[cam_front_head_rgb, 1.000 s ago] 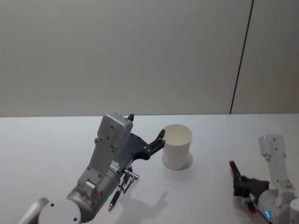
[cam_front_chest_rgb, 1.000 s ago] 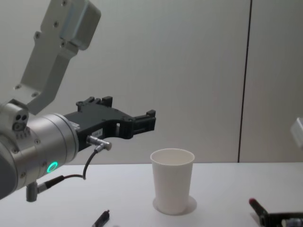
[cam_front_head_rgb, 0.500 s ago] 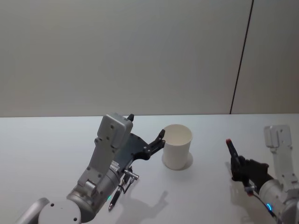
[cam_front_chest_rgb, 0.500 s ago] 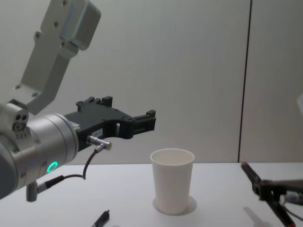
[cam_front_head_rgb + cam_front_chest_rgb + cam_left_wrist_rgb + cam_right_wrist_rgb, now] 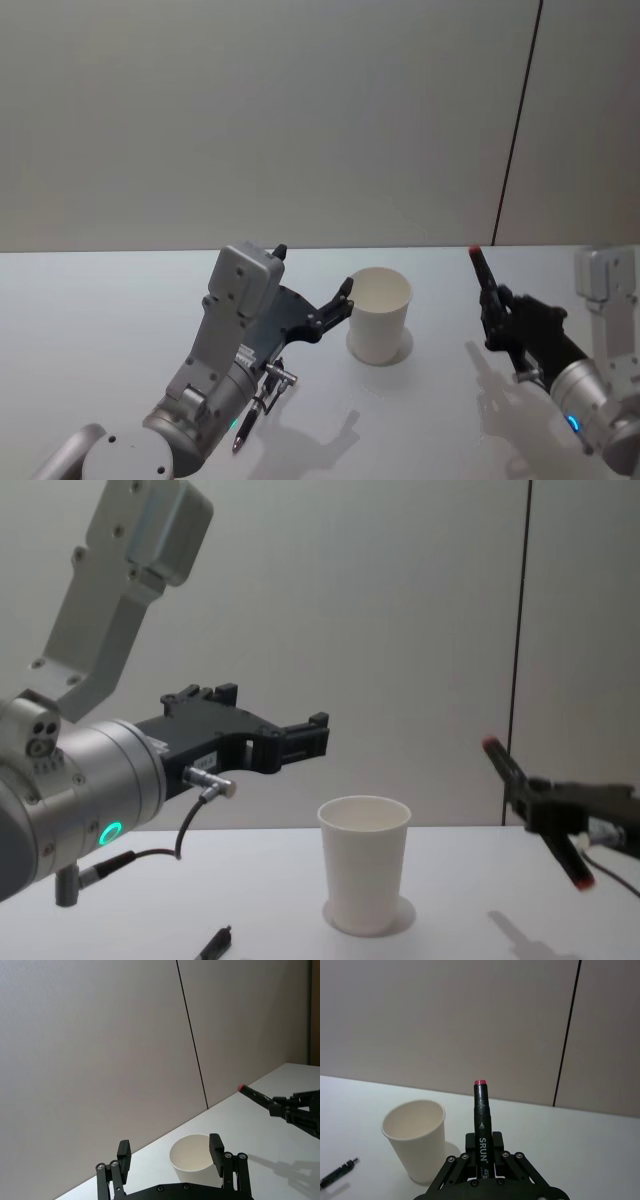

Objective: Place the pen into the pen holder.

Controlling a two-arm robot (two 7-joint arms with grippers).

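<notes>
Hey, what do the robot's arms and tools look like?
Silver-grey rounded arm links carry black two-fingered tools. The left tool has a metal-plugged cable and a green ring light at its wrist; the right tool has a blue wrist light.

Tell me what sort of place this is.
Likely a robot test room: white table, plain panelled wall, a cup, the right gripper holding a pen aloft right of it, the left gripper open left of it.

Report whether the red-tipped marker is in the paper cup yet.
Out: the right hand holds the marker in the air, to the right of the paper cup.
</notes>
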